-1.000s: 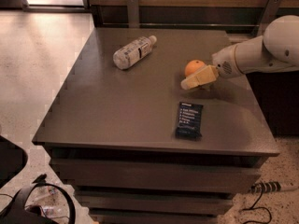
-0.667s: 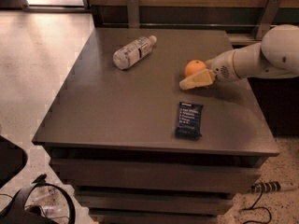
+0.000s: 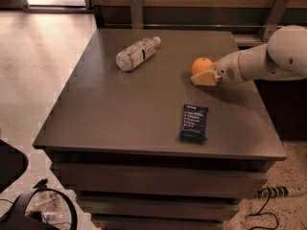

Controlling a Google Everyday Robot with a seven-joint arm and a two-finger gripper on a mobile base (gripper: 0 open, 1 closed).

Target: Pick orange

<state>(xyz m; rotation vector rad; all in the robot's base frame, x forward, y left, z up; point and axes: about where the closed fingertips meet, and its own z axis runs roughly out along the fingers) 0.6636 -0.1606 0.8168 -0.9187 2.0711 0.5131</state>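
**A:** Which finishes appear on the left?

**B:** Floor (image 3: 43, 71): speckled and stone-like, polished, with a pale glare. Table top (image 3: 120, 109): smooth, grey-brown, satin sheen. Bottle (image 3: 137, 54): clear glossy plastic with a printed label.

**A:** And on the right?

**B:** Orange (image 3: 201, 65): matt skin. Gripper (image 3: 204, 77), against the orange's near side, low over the table top: tan, matt, plastic-looking. Arm shell (image 3: 268, 61): smooth off-white plastic, slightly glossy. Packet (image 3: 194, 122): dark film wrapper with a faint shine.
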